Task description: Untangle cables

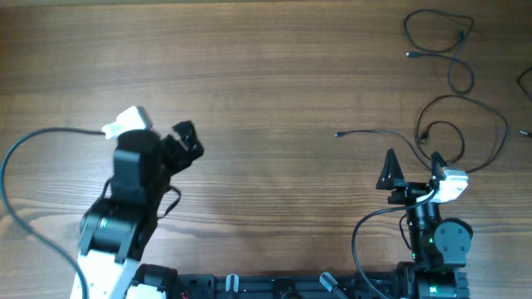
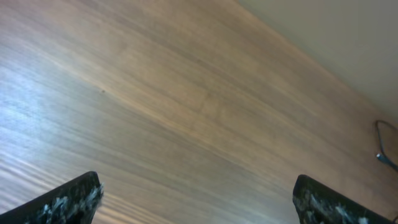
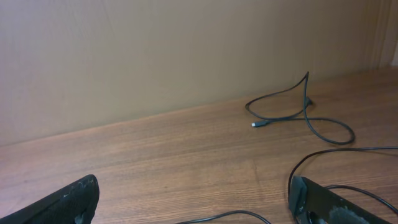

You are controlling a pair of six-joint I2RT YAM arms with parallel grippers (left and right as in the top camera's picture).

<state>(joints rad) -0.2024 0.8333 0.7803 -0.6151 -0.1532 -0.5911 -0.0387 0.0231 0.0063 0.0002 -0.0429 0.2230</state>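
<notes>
Overhead, a brown wood-grain table (image 1: 266,66) carries both arms. The black two-fingered left gripper (image 1: 188,141), at eight o'clock, has its jaws apart and empty. The matching right gripper (image 1: 412,166), at four o'clock, does likewise. Thin black cables (image 1: 366,131) lie loose from one to three o'clock, the nearest strand just beside the right gripper.

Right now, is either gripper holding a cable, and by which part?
Nothing is held. The left gripper is open over bare table; the right gripper is open too, the cables lying loose beside and beyond it.
</notes>
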